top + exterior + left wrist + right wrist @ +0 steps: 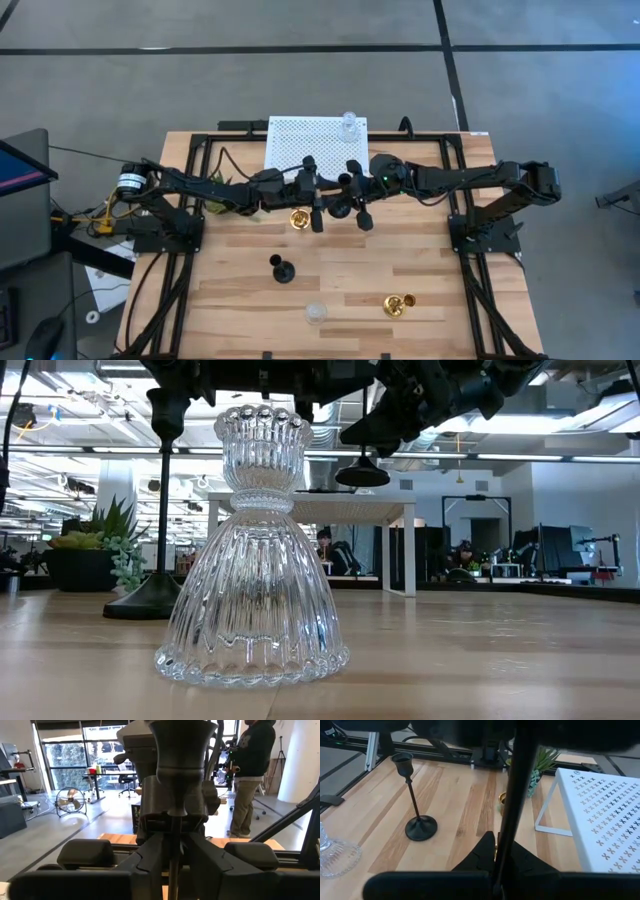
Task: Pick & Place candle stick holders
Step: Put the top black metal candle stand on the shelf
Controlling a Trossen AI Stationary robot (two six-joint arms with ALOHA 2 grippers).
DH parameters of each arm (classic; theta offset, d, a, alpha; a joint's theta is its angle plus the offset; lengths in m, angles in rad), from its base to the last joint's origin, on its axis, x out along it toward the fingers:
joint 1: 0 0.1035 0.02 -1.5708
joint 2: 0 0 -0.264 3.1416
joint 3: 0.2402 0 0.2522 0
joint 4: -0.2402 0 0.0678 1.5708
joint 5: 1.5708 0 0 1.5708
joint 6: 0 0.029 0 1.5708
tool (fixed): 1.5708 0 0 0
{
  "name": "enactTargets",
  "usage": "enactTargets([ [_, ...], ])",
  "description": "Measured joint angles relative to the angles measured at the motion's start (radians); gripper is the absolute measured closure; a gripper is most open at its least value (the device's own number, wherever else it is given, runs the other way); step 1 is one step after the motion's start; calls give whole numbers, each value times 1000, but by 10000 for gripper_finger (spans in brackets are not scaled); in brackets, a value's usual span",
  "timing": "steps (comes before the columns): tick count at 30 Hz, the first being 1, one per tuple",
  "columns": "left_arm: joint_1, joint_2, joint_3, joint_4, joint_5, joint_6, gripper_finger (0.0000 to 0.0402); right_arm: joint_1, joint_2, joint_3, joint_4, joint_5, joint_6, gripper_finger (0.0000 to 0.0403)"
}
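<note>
— Above the middle of the table (440,290), both arms meet on one black holder (180,750). It hangs in the air, nowhere near the wood.

— Who has it?

— The left gripper (170,860) is still closing on the thin stem just under the cup. The right gripper (495,857) looks pinched on the same stem further along. I read it as a hand-over.

— So how should it go?

— One side must be firmly closed before the other lets go, and the releasing arm should back straight off along its own line. The stem is thin and the base heavy, so a loose pinch would let it swing.

— Anything underneath?

— A gold holder (298,218) stands right below, and a second black holder (415,795) a little further. Carry it high over those, towards the white stand (600,795) if that is the goal.
</note>
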Motion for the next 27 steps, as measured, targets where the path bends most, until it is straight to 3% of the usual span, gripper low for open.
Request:
enactTargets([
  [8,-8,0,-1,-7,-2,48,388,0,0,0,0,0,-1,401],
  [17,-8,0,-1,-13,0,52,388,0,0,0,0,0,0,397],
  [27,-9,0,-2,-28,2,80,388,0,-26,1,-19,0,3,351],
])
